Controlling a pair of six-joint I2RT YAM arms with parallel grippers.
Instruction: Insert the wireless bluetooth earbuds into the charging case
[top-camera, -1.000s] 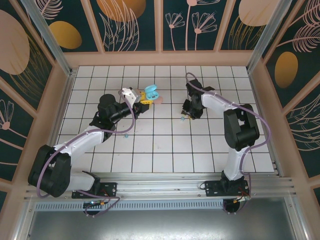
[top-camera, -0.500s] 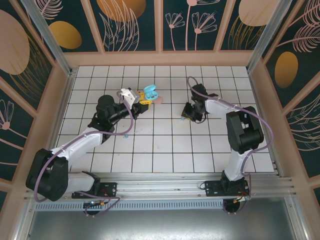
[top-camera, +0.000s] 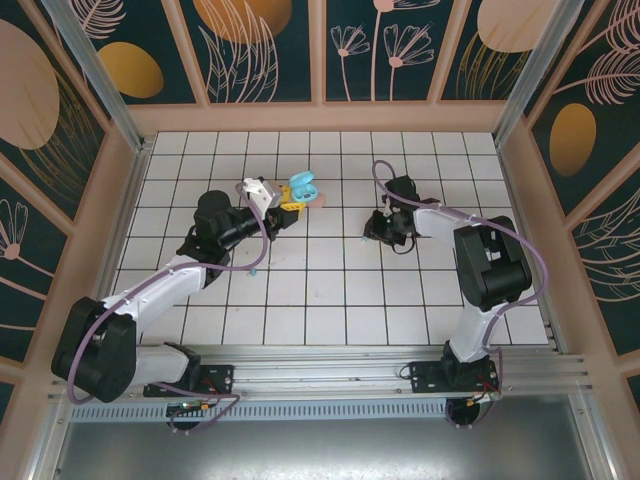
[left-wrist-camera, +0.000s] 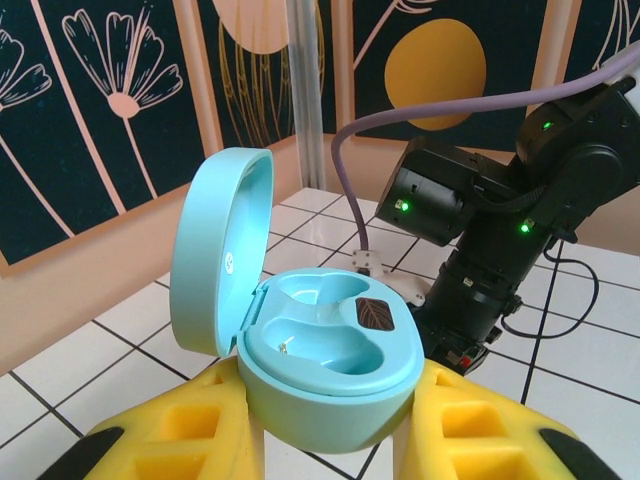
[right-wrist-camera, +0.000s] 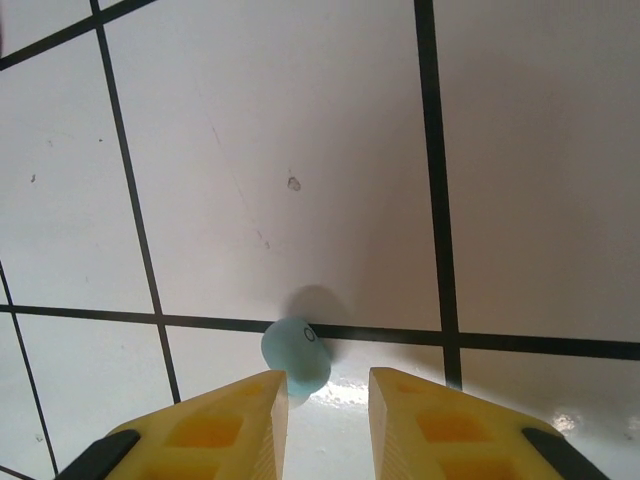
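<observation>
Though open, charging case (left-wrist-camera: 325, 352) cavity-up, lid (left-wrist-camera: 213, 262) upright.

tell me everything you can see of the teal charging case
Smooth, rounded teal plastic, the charging case has its hinged lid swung open and upright. Inside are two moulded wells, both empty, and a dark leaf-patterned oval beside them. The left claw's yellow fingers clamp its base from both sides.

Case (left-wrist-camera: 330, 350) in left claw (left-wrist-camera: 325, 430) (lid upright); earbud (right-wrist-camera: 296, 355) just before right claw (right-wrist-camera: 325, 400).

Bright even light, soft shadow beside earbud (right-wrist-camera: 296, 355), faint glare on tiles (right-wrist-camera: 335, 396)
</observation>
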